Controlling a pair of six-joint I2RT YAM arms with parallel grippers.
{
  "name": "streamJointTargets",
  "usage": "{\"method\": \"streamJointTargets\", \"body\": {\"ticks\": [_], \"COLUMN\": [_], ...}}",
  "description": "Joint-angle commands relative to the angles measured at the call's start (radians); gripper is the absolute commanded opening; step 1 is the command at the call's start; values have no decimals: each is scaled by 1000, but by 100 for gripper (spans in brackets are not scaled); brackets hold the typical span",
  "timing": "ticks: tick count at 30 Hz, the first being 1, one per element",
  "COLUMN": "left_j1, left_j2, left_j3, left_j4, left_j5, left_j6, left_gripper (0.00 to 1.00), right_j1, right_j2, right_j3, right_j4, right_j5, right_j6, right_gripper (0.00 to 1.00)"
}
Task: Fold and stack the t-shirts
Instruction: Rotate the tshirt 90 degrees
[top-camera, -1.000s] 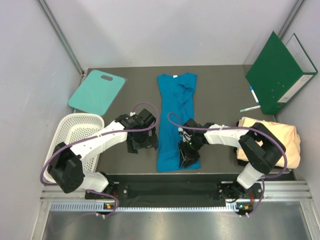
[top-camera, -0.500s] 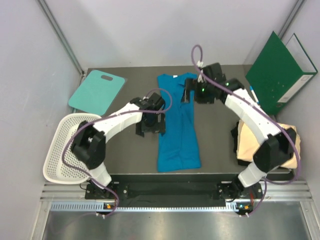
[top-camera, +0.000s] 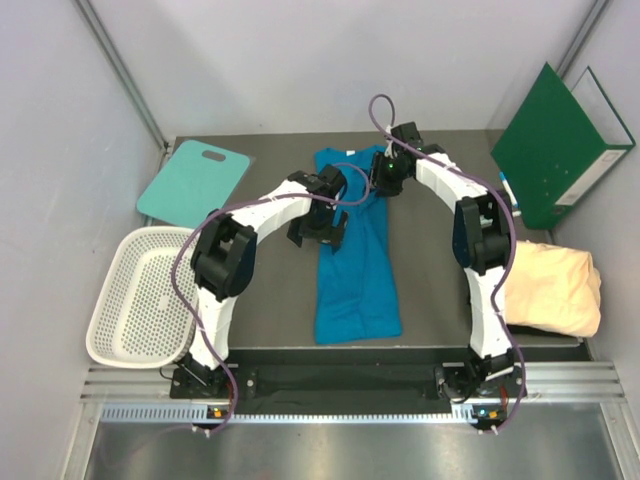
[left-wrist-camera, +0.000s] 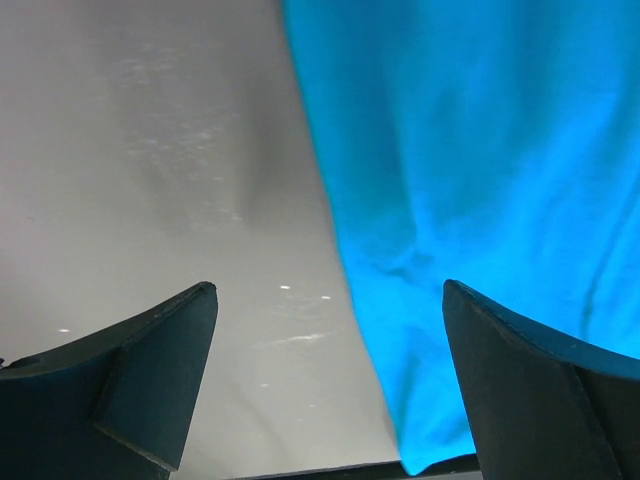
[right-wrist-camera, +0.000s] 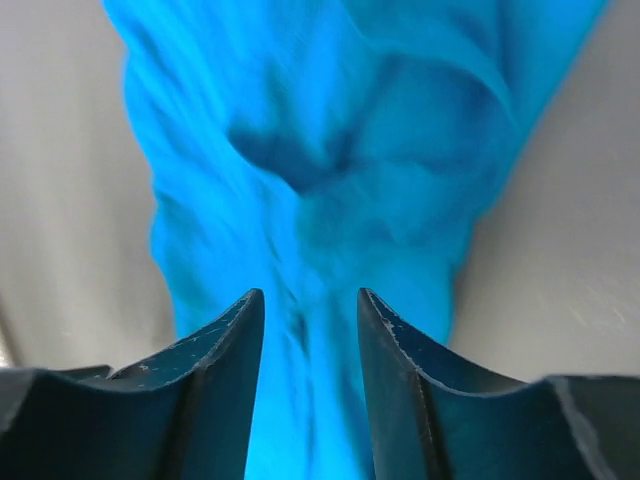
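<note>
— While both arms reach out over the table (top-camera: 260, 300), how is the left gripper (top-camera: 320, 225) set?

— Spread wide. Its fingers (left-wrist-camera: 150, 360) stand far apart with nothing between them. It hovers at the left edge of the blue t-shirt (top-camera: 355, 280), and that edge runs across the gap below, with bare table on one side and cloth on the other.

— Touching the cloth?

— I cannot tell, but nothing is grasped.

— And the right gripper (top-camera: 386, 180)?

— Over the shirt's upper right part, near the collar end. Its fingers (right-wrist-camera: 215, 370) are only a narrow gap apart, and rumpled blue cloth shows through the gap. The wrist view is blurred, so I cannot tell whether they pinch any fabric.

— Where does the shirt lie?

— Lengthwise in the middle of the table, a long narrow shape, collar at the far end and hem toward the arm bases.

— The other one?

— The cream t-shirt (top-camera: 560, 290) sits as a soft bundle at the table's right edge, well apart from both grippers.
</note>
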Motion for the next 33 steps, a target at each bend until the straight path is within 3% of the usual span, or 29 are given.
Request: {"method": "streamJointTargets", "body": {"ticks": [1,6,12,23,33], "left_j1": [77,211,314,357,366], "left_j2": [-7,-24,-5,45,78], "left_j3": [24,-22,-6,33,34], "left_j4": [-32,-3,12,-5,2], "left_j5": [25,140,233,278,293], "left_j6": [39,14,12,43,37], "left_gripper": [99,99,99,99,99], "right_j1": [6,4,6,6,10], "right_j2": [17,84,152,193,178], "right_j3": [141,236,279,255,178], "right_j4": [164,142,128,119,98], "right_j5": [-74,-74,-66,-71,-121], "right_j6": [78,80,66,38,32], "right_gripper": [42,52,53,52,44]}}
